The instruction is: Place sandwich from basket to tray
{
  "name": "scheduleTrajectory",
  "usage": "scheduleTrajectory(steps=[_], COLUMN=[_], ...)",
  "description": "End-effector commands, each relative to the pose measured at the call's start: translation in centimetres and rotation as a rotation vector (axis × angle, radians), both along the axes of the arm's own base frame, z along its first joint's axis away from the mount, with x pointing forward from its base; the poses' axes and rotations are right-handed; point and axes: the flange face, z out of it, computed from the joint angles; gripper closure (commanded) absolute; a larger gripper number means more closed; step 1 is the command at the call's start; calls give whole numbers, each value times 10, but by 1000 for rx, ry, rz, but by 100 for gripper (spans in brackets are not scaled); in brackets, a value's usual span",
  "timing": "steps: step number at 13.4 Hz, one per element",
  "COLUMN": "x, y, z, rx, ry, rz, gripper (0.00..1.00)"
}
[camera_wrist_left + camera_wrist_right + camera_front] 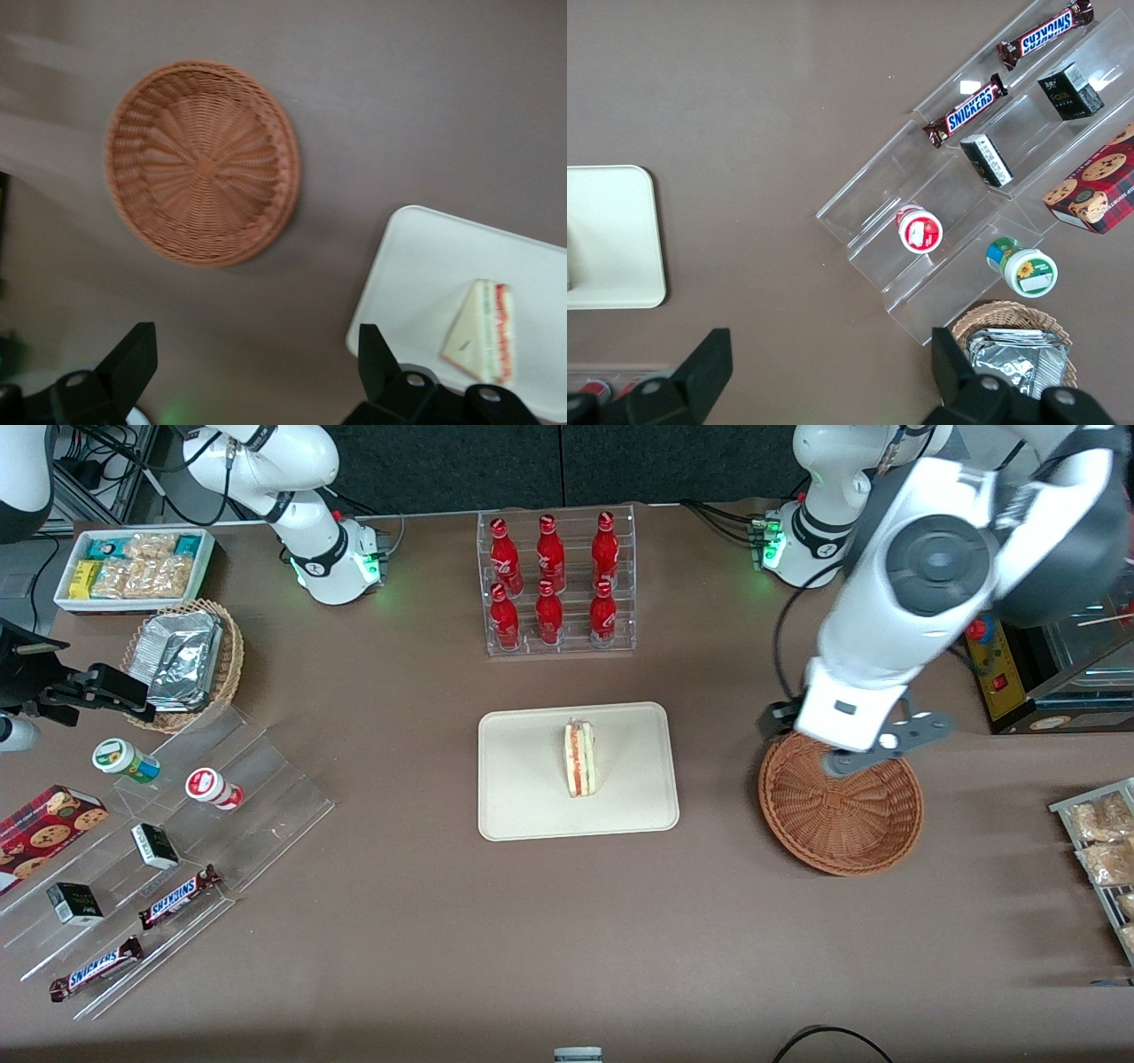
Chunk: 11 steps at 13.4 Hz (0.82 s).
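White arm, dark joint caps, black claw (252, 376) (green base lights).

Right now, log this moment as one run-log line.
sandwich: on tray | basket: empty | tool: open, empty, above table near basket | placement: done

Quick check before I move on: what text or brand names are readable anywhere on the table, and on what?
"SNICKERS": on the two brown chocolate bars on the clear acrylic stepped stand.
Red bottles in the clear rack: white script, too small to read.
Small dark boxes, round-lidded cups, red cookie box: print unreadable.
Triangular white-bread sandwich, cream rectangular tray, reddish-brown wicker basket: no text.
Left arm's tool: open, above the table between basket and tray.
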Motion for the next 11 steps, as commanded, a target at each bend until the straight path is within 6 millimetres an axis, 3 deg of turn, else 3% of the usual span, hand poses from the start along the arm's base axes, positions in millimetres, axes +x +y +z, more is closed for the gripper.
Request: scheduleTrajectory(steps=[1, 4, 10, 11], x=[-8, -6, -15, -19], y=[35, 62, 153, 161], z=[18, 20, 44, 48], rx=[-22, -23, -83, -115], ry=[21, 42, 105, 109], rz=[-36, -65, -178, -207], gripper=[0, 0, 0, 0])
